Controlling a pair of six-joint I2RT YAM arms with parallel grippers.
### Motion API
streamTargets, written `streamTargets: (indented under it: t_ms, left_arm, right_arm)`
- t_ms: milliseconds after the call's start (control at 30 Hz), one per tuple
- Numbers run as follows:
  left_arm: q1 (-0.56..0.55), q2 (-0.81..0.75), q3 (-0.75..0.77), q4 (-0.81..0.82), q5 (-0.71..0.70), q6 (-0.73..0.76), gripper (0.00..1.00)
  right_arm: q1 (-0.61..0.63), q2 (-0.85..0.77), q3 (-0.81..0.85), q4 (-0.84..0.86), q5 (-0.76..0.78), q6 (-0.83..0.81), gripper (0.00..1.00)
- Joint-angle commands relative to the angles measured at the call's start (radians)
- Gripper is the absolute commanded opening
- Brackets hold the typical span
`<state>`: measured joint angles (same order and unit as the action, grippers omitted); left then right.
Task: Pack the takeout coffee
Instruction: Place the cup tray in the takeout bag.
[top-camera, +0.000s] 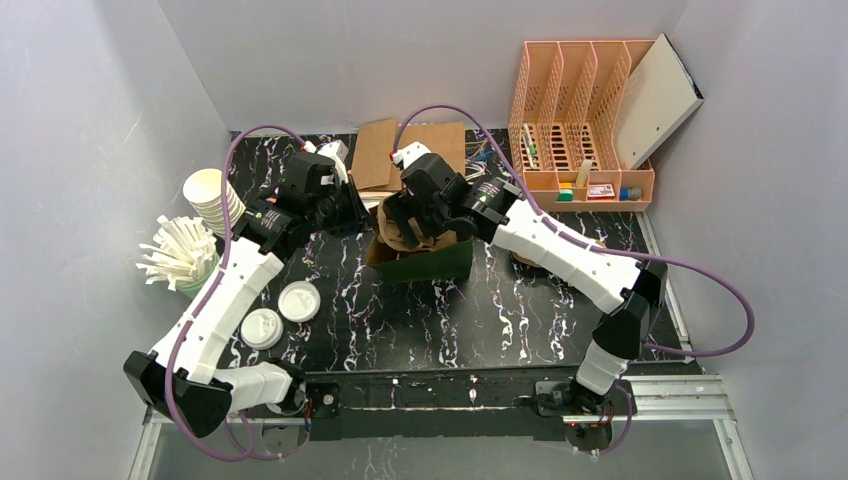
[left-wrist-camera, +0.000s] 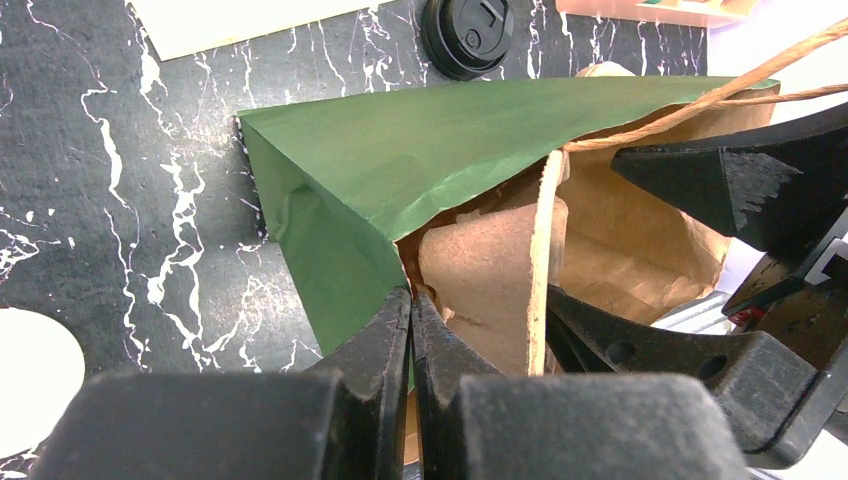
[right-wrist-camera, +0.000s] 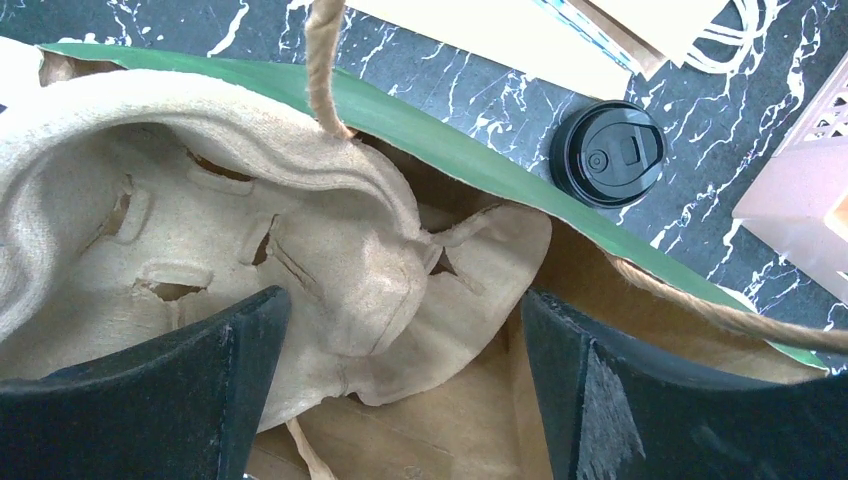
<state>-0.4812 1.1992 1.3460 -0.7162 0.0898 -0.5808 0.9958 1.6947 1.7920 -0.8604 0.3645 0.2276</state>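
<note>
Right wrist: pulp cup carrier (right-wrist-camera: 330, 250), likely light, crushable; take by centre ridge. Right fingers (right-wrist-camera: 180, 400) wide apart, empty. Left fingers (left-wrist-camera: 370, 350) pinched shut on floppy paper bag (left-wrist-camera: 420, 140).

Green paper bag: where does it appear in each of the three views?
Top external: green bag at the picture's centre.
Left wrist: the bag fills the middle.
Right wrist: its green rim runs diagonally across.
Shared landmark: black lid beside it, wrist views only.

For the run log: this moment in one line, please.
left gripper shut on green paper bag rim | right gripper open over pulp cup carrier in bag | black lid outside bag
</note>
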Motion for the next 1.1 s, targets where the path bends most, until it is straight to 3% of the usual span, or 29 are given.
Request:
streamTargets:
  t_ms: [0,333,800,1067]
  left_arm:
    - [-0.002,-0.003,0.032,-0.028,-0.001,-0.002,0.01]
    - [-0.002,0.004,0.053,-0.029,0.030,-0.013,0.01]
    - [-0.002,0.009,0.122,-0.089,-0.014,0.003,0.01]
    - [-0.002,0.024,0.119,-0.093,0.015,0.000,0.02]
  right_arm:
    - [-0.003,-0.038,0.043,0.000,-0.002,-0.004,0.95]
    - [-0.002,-0.029,0.027,0.072,-0.101,-0.041,0.81]
    - [-0.003,0.043,-0.018,0.016,0.109,-0.051,0.74]
    - [0.000,0.019,-0.103,0.106,0.092,-0.076,0.71]
